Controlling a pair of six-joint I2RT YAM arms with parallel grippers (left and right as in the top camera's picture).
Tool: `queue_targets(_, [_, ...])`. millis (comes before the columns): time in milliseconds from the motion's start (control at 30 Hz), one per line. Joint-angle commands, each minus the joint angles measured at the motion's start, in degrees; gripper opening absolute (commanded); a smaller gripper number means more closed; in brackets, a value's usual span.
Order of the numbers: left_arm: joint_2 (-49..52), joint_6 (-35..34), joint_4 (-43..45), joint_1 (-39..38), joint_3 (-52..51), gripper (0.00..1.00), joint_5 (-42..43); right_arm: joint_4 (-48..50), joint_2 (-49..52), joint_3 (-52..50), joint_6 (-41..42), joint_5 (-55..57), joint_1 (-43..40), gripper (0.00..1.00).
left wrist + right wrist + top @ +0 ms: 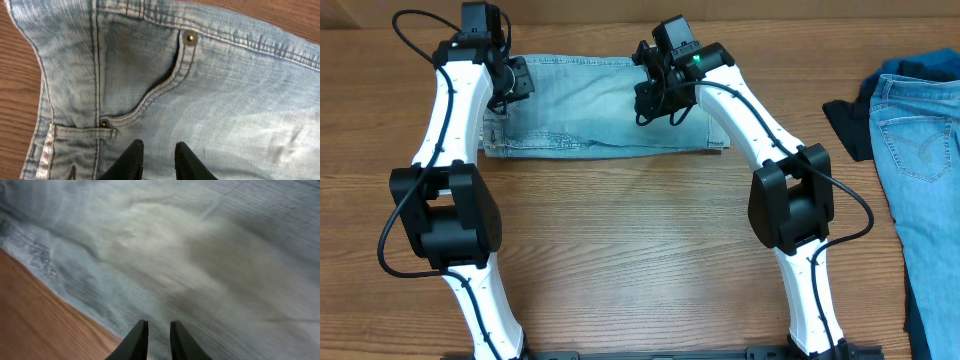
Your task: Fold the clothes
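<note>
Left fingers (131, 160) narrowly parted, empty, over the shorts (215, 105) near a pocket | right fingers (137, 341) nearly together, view blurred, I cannot tell if they pinch denim | shorts look folded into a flat band on the surface (640, 230) | jeans pile (925, 140) at right unfolded, so I judge most work is left | no containers in view

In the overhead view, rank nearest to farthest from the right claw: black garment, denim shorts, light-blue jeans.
1. Denim shorts, directly under the right claw.
2. Black garment, toward the right.
3. Light-blue jeans, far right edge.
</note>
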Motion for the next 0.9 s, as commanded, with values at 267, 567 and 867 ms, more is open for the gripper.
queue_targets(267, [3.54,-0.55,8.63,0.70,-8.33,0.27,-11.10,0.15,-0.26,-0.20,0.24,-2.47,1.09,0.19])
queue_targets(567, [5.38,0.76,8.26,1.11,-6.40,0.13,-11.06,-0.72,-0.26,-0.22,0.22,-2.45,1.09,0.19])
queue_targets(867, [-5.99,0.76,9.22,-1.14,-2.12,0.18,2.08,5.33,-0.04,-1.33,0.66,-2.47,2.16,0.19])
